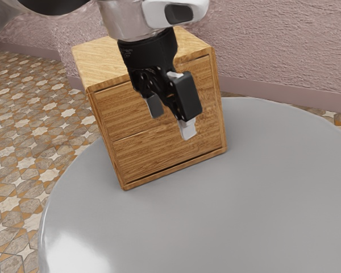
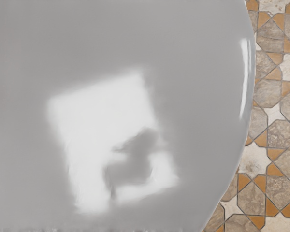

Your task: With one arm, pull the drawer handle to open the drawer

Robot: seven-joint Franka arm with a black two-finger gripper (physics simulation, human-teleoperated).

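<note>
Grey round table [image 1: 244,205] under grainy light-wood cabinet [image 1: 102,60], drawer fronts [image 1: 120,114] flush; hand [image 1: 170,116] wide, empty.

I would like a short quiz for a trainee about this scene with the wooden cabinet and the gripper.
1. True or false: the fingers of the gripper are closed together.
2. The wooden cabinet stands on: A) a chair; B) the grey round table; C) a shelf.
3. Fill in: the cabinet shows ___ drawer fronts, one above the other.
Key: 1 false; 2 B; 3 two.
</note>
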